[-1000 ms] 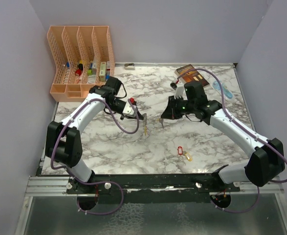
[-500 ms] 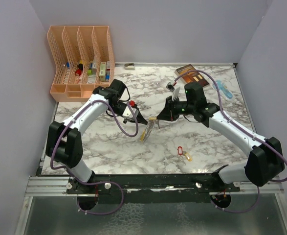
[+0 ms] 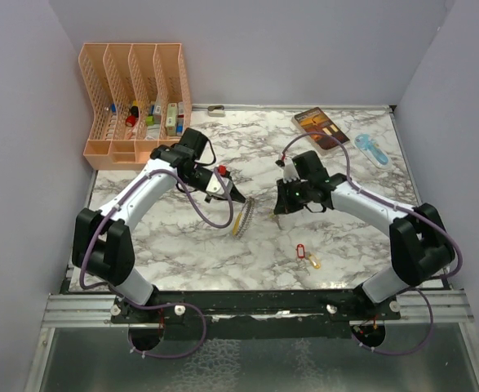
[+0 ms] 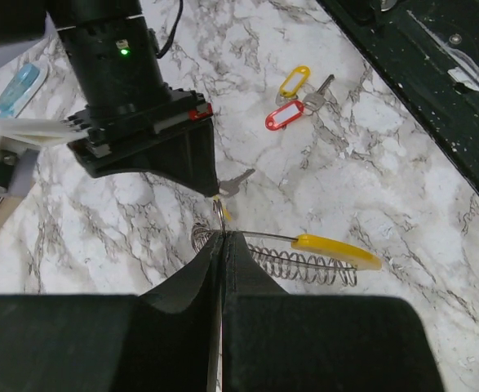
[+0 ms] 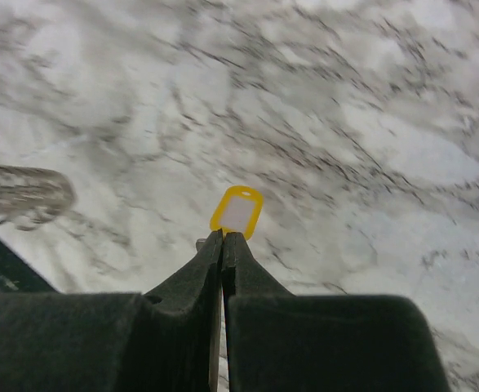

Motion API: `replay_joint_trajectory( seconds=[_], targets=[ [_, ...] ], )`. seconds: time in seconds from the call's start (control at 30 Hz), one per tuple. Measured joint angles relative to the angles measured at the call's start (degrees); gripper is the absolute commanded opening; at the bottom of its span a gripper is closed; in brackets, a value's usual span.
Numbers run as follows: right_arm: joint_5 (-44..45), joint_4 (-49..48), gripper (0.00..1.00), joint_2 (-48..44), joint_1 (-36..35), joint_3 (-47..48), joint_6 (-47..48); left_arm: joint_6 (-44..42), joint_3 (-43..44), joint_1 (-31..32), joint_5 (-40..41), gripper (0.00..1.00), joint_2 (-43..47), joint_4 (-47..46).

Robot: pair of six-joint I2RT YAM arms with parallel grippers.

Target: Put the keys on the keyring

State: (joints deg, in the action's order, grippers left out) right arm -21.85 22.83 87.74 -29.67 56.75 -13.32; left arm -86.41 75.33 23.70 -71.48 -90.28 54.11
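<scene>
Keyring (image 3: 242,217): hung off the left fingers (image 4: 223,238) near the middle of the desk (image 3: 182,245), between the two arms; could not tell for sure whether the coil rested on the marble or hung clear of it
Left fingers: closed right down on the ring's thin wire end, no gap showing
Right fingers (image 5: 223,242): closed tight on the held key (image 4: 237,180), its yellow tag (image 5: 237,211) poking out just past the tips
Change: a second ago the arms were apart and the ring dangled; half a second ago the right fingers had moved in and the ring had swung slantwise toward them; now the right fingers had dropped toward the desk and a little to the right and the ring had settled back under the left fingers
Meaning: right hand was carrying the key down toward the desk, away from the ring; held key sat well below the wire end and off to its right, no sign it was on the ring yet, probably needed another pass
Keyring axis: long axis ran far-to-near in the top view, leaning slightly, far end at the left fingers; yellow segment (image 4: 335,250) lay along the outer end
Held key axis: blade stuck out sideways from the tips, seemingly toward the near edge of the desk
Spare keys (image 3: 307,256): red tag and a yellow one, lay on the desk well apart from the ring, nearer the front edge
</scene>
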Motion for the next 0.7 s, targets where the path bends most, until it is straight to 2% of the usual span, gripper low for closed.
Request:
replay_joint_trajectory(
  seconds=[0.23, 0.43, 0.7],
  targets=[
    [12.5, 4.6, 0.01, 4.6, -0.4, -0.9, -1.0, 6.2, -2.8, -0.7, 2.8, 0.0, 0.5, -6.1],
    [16.3, 5.4, 0.01, 10.6, -3.3, 1.4, -2.5, 8.6, -3.1, -0.9, 3.9, 0.0, 0.5, -8.5],
    [16.4, 5.6, 0.21, 11.5, -5.9, 3.6, -4.6, 10.1, -3.6, -0.9, 4.6, 0.0, 0.8, -10.1]
  ],
)
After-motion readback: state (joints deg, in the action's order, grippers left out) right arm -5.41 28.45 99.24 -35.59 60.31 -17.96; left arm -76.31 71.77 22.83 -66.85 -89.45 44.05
